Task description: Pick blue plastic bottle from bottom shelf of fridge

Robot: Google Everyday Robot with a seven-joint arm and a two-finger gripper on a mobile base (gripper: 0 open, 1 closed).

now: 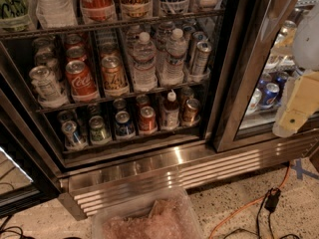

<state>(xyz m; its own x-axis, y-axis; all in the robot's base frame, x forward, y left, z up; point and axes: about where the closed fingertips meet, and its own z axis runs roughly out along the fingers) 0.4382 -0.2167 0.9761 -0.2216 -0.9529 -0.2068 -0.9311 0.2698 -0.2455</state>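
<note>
The fridge [199,169] stands with its glass door [249,68] swung open to the left. On the bottom shelf [129,138] the blue plastic bottle [171,111] stands upright, with a white cap and a pale body. It is between a red can [147,119] and a copper can [191,111]. My gripper [298,106], beige and white, hangs at the right edge of the view. It is in front of the closed right-hand door, well right of the bottle and outside the fridge.
Several more cans fill the bottom shelf left of the bottle. Taller clear water bottles [144,61] and cola cans [79,79] stand on the rack above. A clear plastic bin [149,218] sits on the floor before the grille. An orange cable [249,203] and black cables cross the floor at right.
</note>
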